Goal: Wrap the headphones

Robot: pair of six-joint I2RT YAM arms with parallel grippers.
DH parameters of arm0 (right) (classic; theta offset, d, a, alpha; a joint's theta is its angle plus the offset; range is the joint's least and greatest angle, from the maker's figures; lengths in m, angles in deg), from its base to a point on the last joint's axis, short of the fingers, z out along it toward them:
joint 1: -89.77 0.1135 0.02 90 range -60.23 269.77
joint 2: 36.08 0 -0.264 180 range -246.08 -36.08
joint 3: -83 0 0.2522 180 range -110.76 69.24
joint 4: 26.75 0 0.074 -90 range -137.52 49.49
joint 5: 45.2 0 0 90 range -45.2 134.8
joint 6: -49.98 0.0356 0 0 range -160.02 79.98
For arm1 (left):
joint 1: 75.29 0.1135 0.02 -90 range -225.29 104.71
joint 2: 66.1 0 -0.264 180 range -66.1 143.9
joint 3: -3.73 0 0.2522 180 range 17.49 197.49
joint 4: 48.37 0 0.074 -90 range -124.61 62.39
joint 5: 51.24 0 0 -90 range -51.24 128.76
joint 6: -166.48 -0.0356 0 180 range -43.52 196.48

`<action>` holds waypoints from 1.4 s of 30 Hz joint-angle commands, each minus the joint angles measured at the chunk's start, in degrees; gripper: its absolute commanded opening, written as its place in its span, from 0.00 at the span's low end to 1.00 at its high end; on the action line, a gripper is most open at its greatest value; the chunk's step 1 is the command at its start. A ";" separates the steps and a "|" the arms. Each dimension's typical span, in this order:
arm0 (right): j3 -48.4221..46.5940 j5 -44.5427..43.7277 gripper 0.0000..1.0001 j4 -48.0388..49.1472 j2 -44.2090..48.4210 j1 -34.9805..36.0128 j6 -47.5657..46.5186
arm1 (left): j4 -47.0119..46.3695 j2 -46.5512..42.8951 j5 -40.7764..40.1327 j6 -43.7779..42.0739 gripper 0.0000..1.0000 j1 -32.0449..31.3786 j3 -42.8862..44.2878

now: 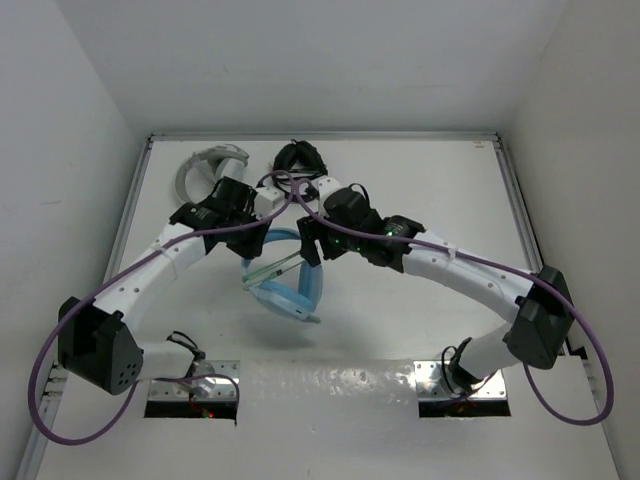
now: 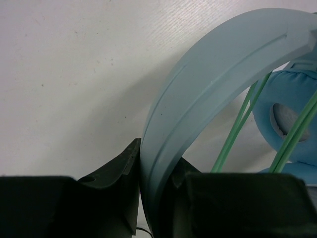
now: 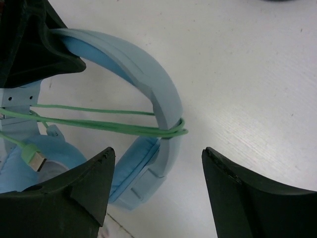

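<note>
The light blue headphones (image 1: 287,288) are held up above mid-table with the pale green cable (image 1: 275,268) wound across the headband. My left gripper (image 1: 262,234) is shut on the headband (image 2: 208,84); its jaws (image 2: 157,159) pinch the band's middle, with cable strands (image 2: 237,126) and an earcup (image 2: 290,106) beyond. My right gripper (image 1: 308,242) hovers open and empty just over the headphones. In the right wrist view its jaws (image 3: 157,149) straddle an earcup (image 3: 138,163). There the cable (image 3: 124,127) loops round the band (image 3: 153,79), and the plug (image 3: 34,157) hangs loose at the left.
Light grey headphones (image 1: 208,166) and black headphones (image 1: 299,157) lie at the back of the table, just behind both wrists. White walls enclose the table on the left, right and far sides. The left gripper's finger (image 3: 34,47) shows in the right wrist view.
</note>
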 commanded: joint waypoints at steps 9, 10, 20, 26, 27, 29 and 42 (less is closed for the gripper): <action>1.59 -3.84 0.69 -0.19 -5.34 -0.16 14.57 | -3.85 -0.26 -1.00 9.22 0.00 -0.18 6.22; 1.32 -3.67 0.68 -0.45 -6.14 -0.07 14.58 | -4.02 -0.26 -0.83 9.40 0.00 -0.18 6.22; -0.61 -1.81 0.15 0.51 -9.84 -0.25 15.02 | -5.78 -0.35 -2.85 12.83 0.00 -0.18 7.54; -0.61 -5.42 0.00 -0.72 -9.84 -0.51 15.37 | -6.05 -0.35 -1.97 12.48 0.00 -0.18 6.84; -0.61 -5.68 0.00 -0.89 -9.75 -0.60 15.37 | -6.05 -0.44 -1.79 12.39 0.00 -0.18 6.75; -1.05 -6.48 0.00 -1.68 -9.67 -0.69 15.37 | -6.05 -0.26 -1.70 12.30 0.00 -0.09 6.49; -2.28 -1.64 0.00 -4.14 -9.05 -3.58 16.78 | -6.22 1.23 -0.38 12.82 0.54 -0.18 12.02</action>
